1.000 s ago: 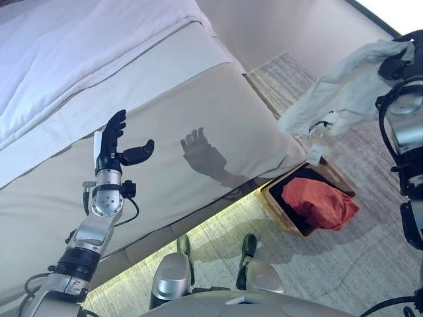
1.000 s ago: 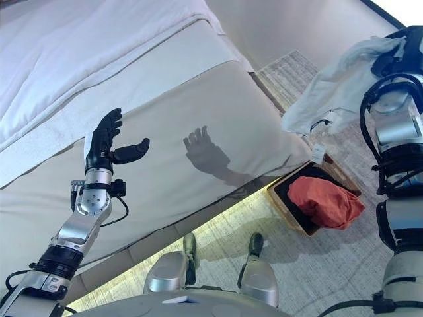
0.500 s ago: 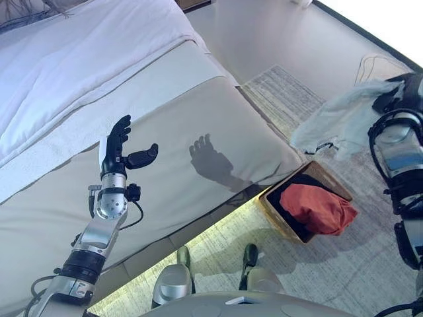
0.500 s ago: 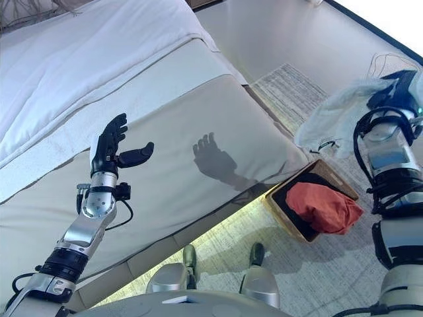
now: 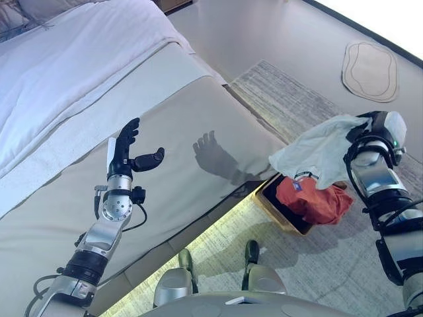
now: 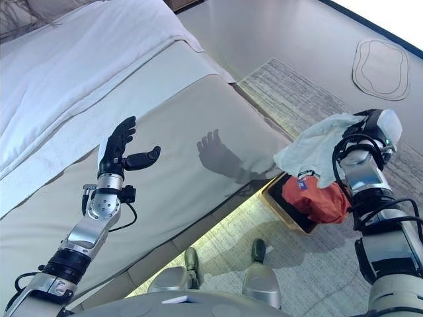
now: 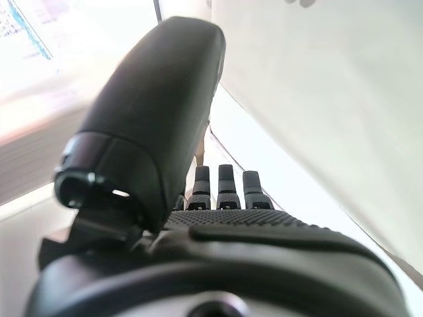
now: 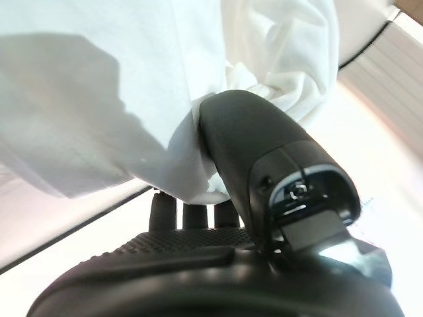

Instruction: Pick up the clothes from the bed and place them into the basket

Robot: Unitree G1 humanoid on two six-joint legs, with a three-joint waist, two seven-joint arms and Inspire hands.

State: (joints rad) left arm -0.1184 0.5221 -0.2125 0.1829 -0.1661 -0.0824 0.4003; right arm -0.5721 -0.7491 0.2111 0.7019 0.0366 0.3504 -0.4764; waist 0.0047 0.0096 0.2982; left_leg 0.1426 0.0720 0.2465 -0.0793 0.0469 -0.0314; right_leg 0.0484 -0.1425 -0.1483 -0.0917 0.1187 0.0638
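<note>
The right hand (image 8: 218, 257) grips a white cloth (image 5: 317, 148) that hangs just above the basket (image 5: 271, 201), where red clothing (image 5: 310, 198) lies. The left hand (image 5: 125, 152) hovers over the bed (image 5: 198, 99), fingers straight. A striped rug (image 5: 284, 105) covers the floor.

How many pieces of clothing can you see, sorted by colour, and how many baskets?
White cloth garment, held in the right hand above the basket: 1
Orange-red cloth garment, lying in the basket: 1
Tan rectangular basket with dark lining, on the floor: 1
Total: 3
</note>
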